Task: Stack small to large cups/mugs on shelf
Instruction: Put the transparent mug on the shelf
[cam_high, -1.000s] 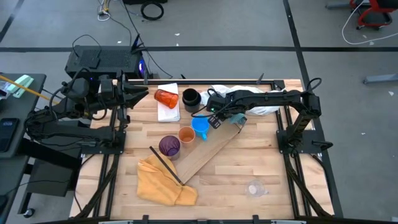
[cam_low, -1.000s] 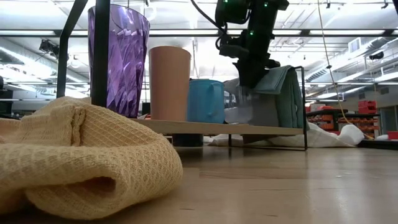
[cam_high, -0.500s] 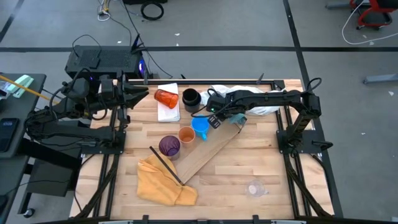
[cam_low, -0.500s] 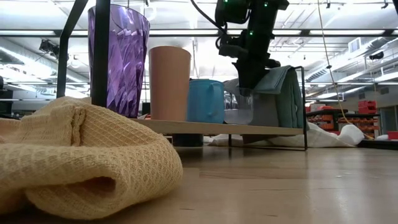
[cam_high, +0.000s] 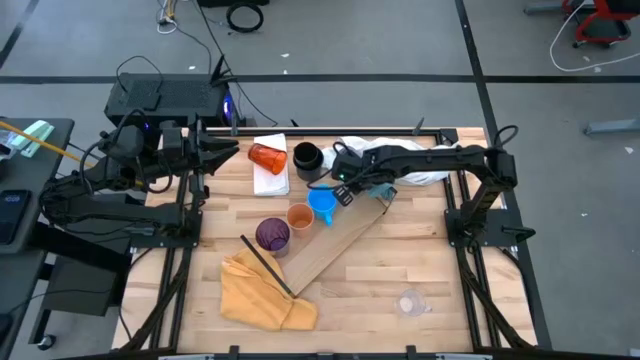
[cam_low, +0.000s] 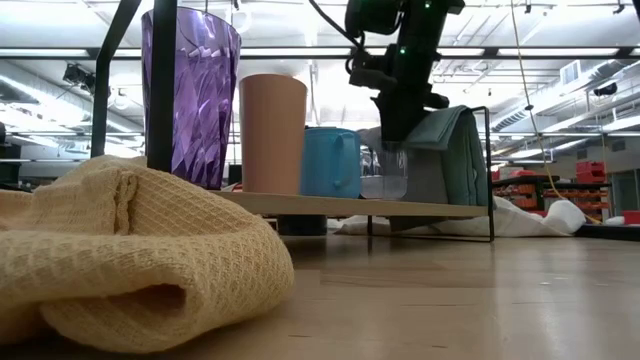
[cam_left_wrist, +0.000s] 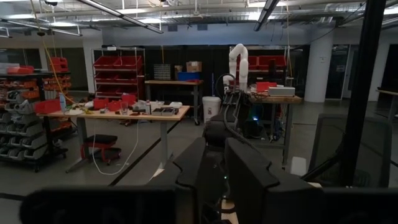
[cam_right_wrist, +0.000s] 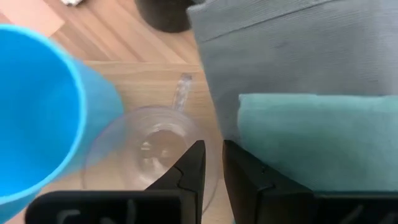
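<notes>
Butcher-block table (cam_high: 400, 260) on a grey concrete floor; shelf (cam_high: 345, 240) lies diagonally, carrying purple cup (cam_low: 190, 95), orange cup (cam_low: 272, 133), blue mug (cam_low: 331, 161). The low and right wrist views show the clear cup (cam_right_wrist: 152, 149) beside the mug, right gripper (cam_right_wrist: 211, 163) fingers a narrow gap apart at its rim; left gripper (cam_left_wrist: 224, 163) parked off-table, fingers nearly together, empty.

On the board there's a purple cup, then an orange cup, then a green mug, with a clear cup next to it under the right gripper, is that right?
Not quite: the mug is bright blue, not green, as the low view shows. The rest holds: purple cup, orange cup, then the clear cup under the right gripper, all on the board.
</notes>
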